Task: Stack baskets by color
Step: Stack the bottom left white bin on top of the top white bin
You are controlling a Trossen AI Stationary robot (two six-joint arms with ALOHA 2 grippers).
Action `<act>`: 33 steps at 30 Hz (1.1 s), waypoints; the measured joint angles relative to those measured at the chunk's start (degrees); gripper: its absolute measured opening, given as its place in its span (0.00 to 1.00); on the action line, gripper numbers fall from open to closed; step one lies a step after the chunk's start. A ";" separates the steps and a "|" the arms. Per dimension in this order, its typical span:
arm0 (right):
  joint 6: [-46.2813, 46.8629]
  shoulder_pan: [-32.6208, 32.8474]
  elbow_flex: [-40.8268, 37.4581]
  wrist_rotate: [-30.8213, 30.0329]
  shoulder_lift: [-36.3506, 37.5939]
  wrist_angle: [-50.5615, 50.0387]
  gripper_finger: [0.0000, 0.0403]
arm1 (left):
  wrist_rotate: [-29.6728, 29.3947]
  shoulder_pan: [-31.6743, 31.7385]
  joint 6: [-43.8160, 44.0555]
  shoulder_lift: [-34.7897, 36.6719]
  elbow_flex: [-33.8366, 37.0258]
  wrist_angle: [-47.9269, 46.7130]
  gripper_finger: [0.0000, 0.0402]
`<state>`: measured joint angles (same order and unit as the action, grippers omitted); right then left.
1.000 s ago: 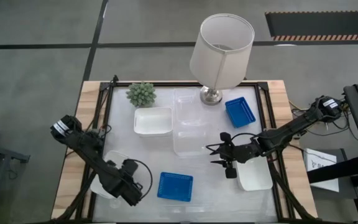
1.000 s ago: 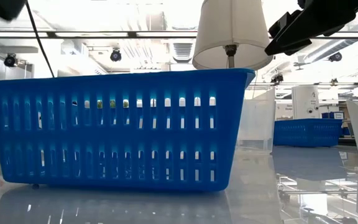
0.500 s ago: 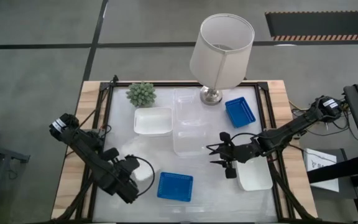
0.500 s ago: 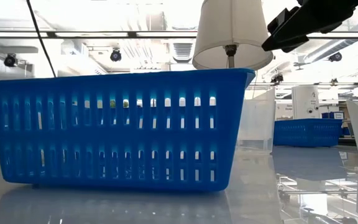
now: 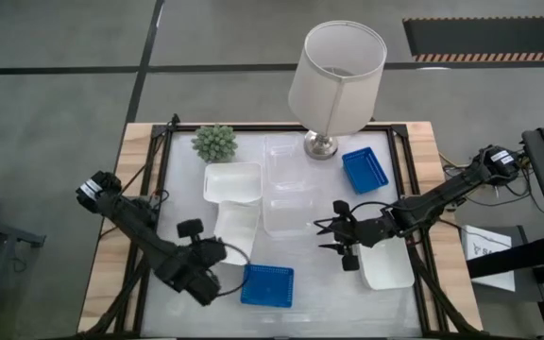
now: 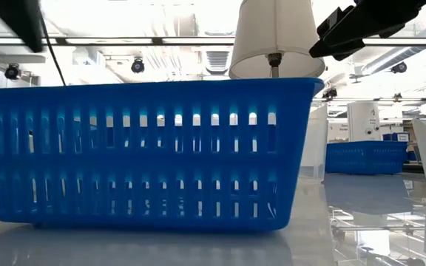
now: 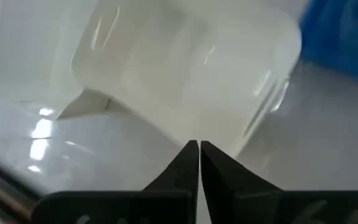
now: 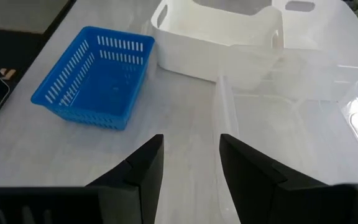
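Note:
My left gripper (image 5: 217, 255) is shut on a white basket (image 5: 237, 227), which is lifted and tilted over the table's middle left. The basket's far end reaches the near rim of a second white basket (image 5: 232, 182) resting on the table. Two clear baskets (image 5: 289, 212) stand in the middle. One blue basket (image 5: 266, 284) sits near the front edge, another (image 5: 365, 170) at the far right by the lamp. A third white basket (image 5: 386, 268) lies at the near right. My right gripper (image 8: 191, 140) hovers open beside the clear basket (image 8: 291, 124), holding nothing. My left gripper pinches the white basket's wall at its near short end (image 7: 194, 134) between its two shut fingers. The fingers slant down from the table's near left. The basket (image 7: 185, 68) is tilted and raised, its open inside showing. I cannot tell whether its far end touches the other white basket.
A white-shaded lamp (image 5: 336, 66) stands at the far edge, and a small green plant (image 5: 214, 142) at the far left. The near blue basket (image 6: 146, 151) fills the low view. Bare tabletop (image 5: 324, 283) lies between the blue basket and the near right white basket.
My left gripper has risen and gone from the near left corner toward the table's middle, rolling as it went. The white basket has come up with it and now tilts next to the other white basket. In the low view the near blue basket has shifted slightly.

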<state>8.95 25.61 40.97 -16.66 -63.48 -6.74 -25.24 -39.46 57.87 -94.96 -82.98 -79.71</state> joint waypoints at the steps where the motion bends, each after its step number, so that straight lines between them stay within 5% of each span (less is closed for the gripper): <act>1: 0.00 0.00 0.00 0.02 0.00 0.06 0.37 | -0.51 0.54 -0.02 0.00 0.14 1.69 0.00; 11: -1.18 0.00 -0.02 0.00 0.00 0.28 0.37 | 0.70 3.20 -23.83 1.47 4.88 5.48 0.02; 23: -1.34 -0.12 -0.07 0.04 -0.01 6.95 0.37 | 0.48 14.86 -64.25 2.53 21.13 11.67 0.38; 33: 0.07 -2.77 0.59 0.04 -0.02 9.15 0.37 | 0.27 14.46 -68.20 8.91 26.84 19.77 0.35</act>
<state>9.02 22.84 41.56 -16.62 -63.51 2.41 -24.96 -24.99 -10.33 -86.05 -56.14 -59.94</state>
